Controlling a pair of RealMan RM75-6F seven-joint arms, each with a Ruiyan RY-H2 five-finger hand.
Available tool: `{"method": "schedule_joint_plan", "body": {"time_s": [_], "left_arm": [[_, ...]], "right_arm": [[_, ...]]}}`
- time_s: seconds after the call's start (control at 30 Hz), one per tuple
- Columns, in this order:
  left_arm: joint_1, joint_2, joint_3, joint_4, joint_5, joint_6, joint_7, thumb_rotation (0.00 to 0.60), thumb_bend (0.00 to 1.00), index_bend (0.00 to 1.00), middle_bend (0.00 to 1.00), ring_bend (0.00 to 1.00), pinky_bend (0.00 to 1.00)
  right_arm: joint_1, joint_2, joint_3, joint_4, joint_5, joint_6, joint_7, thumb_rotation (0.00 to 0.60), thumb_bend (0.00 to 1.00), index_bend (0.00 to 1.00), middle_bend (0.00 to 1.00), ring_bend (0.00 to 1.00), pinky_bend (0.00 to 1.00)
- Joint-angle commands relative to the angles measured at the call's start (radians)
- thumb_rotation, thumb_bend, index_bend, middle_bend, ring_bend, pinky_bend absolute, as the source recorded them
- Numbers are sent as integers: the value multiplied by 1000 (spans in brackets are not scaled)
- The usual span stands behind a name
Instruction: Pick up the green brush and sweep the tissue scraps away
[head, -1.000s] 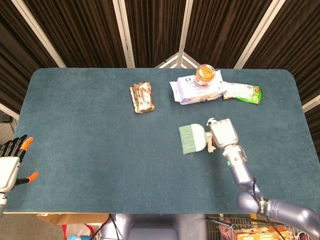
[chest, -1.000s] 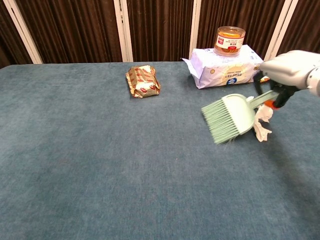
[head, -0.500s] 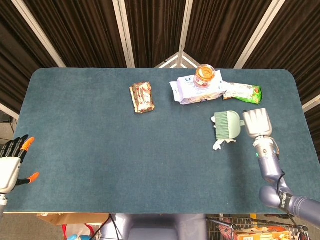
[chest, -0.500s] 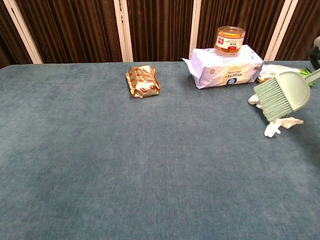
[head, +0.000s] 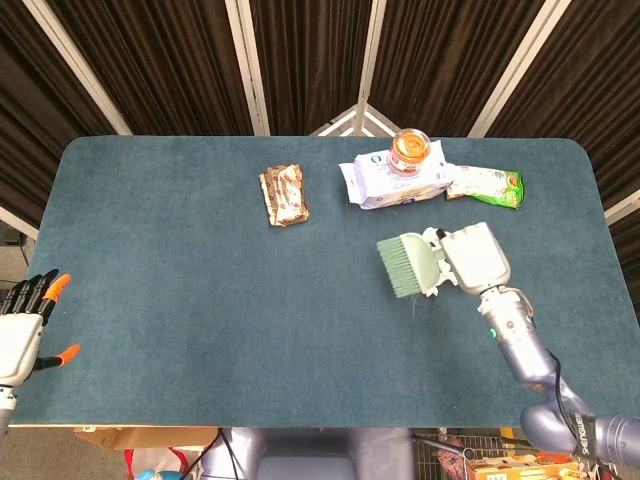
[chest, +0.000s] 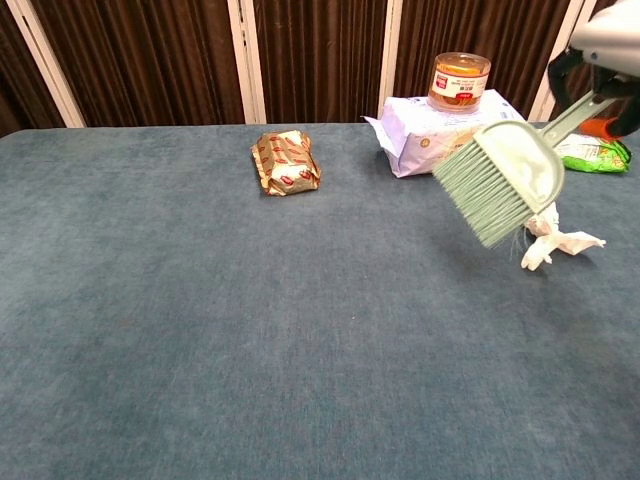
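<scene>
My right hand (head: 476, 258) grips the handle of the green brush (head: 405, 266) right of the table's middle. In the chest view the brush (chest: 500, 180) hangs tilted above the cloth, bristles down and to the left, with the right hand (chest: 607, 40) at the top right corner. White tissue scraps (chest: 556, 239) lie on the table just below and right of the bristles; in the head view the brush and hand mostly hide them. My left hand (head: 20, 330) waits off the table's front left corner, fingers apart and holding nothing.
At the back stand a wet-wipes pack (head: 392, 185) with an orange-lidded jar (head: 409, 150) on top and a green snack bag (head: 485, 185) beside it. A brown snack packet (head: 284, 195) lies back centre. The table (head: 180, 300) is covered in blue cloth.
The brush swept right, pushing the tissue scraps rightward, then swung back left and rose above the table. The left hand has barely moved.
</scene>
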Motion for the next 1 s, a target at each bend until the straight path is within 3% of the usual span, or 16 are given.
{"method": "schedule_joint_plan", "body": {"time_s": [0.03,0.27,0.53,0.7,1.0], "left_arm": [[1,0,1,0,0,0,1,600,0,0,0,0,20],[2,2,0,1,-6,-1,-1,600,0,0,0,0,20],[3,2,0,2,-6,1,0,600,0,0,0,0,20],[3,0,-1,2,-3,6,4,600,0,0,0,0,20],[3,0,0,0,-1,7,2,600,0,0,0,0,20]], "right_arm": [[6,-33,-23,-7,-25,-8,-12,600,541,730,949,981,921],[13,-110,-38,83,17,-30,-25,600,542,730,950,981,921],[19,-169,-56,283,89,-71,-50,600,546,740,950,981,922],[18,-180,-70,416,117,-95,-72,600,548,741,949,981,922],[13,-152,-77,557,134,-83,-124,600,548,741,949,981,922]]}}
